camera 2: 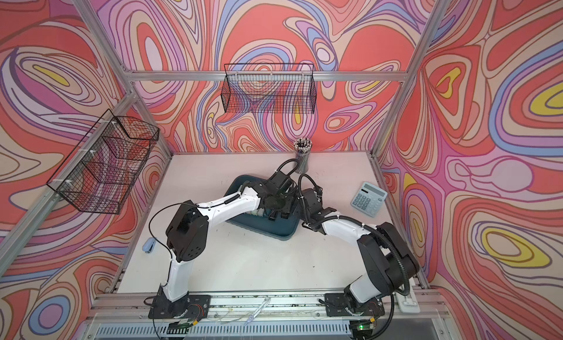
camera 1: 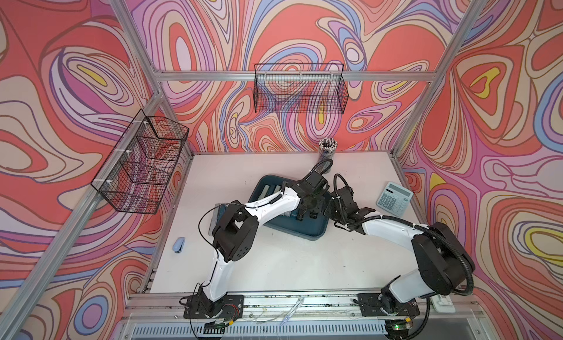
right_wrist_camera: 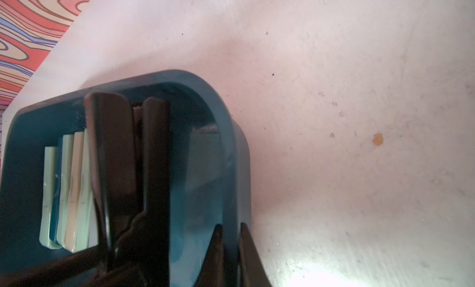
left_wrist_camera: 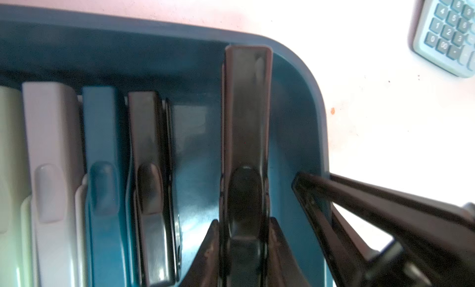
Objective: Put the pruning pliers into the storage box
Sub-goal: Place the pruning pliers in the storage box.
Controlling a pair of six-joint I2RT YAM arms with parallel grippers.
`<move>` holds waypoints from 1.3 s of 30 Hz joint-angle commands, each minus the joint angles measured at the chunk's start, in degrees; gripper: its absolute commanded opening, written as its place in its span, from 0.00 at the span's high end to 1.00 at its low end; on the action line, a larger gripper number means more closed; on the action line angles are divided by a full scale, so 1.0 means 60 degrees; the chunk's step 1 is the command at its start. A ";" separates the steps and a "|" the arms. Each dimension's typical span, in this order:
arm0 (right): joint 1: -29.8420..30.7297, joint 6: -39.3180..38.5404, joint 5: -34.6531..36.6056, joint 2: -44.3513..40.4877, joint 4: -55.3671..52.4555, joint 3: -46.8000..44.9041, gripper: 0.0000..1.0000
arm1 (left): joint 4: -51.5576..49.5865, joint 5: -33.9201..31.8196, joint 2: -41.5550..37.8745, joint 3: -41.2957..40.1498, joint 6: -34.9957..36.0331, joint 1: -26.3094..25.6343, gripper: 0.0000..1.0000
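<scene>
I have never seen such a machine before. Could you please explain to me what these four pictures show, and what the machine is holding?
It is a robot with two arms, the left arm and the right arm, fixed at the edge of a white table. Two pictures are taken from above by one camera with two eyes, so they look nearly the same. The other two come from a small camera on each wrist, looking along the gripper.

On the table are a dark blue storage box, a calculator, a cup of pencils and a small pale blue item. Inside the box, several pruning pliers lie in a row.

The left gripper is closed on black pliers, over the box. The right gripper is closed on the box's rim, apparently to steady it.
</scene>
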 commanded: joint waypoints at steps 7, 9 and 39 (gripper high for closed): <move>0.0041 0.0310 0.0060 -0.0365 0.0366 -0.0166 0.98 | -0.0048 -0.0966 0.0760 0.0648 -0.0128 -0.0072 0.82; 0.0041 0.0287 0.0027 -0.0375 0.0352 -0.0181 0.98 | -0.0070 -0.1105 0.0849 0.0663 -0.0094 -0.0062 0.81; 0.0041 0.0149 -0.0171 -0.0295 0.0388 -0.0206 0.93 | -0.0071 -0.1631 0.1287 0.0787 0.0171 0.0180 0.66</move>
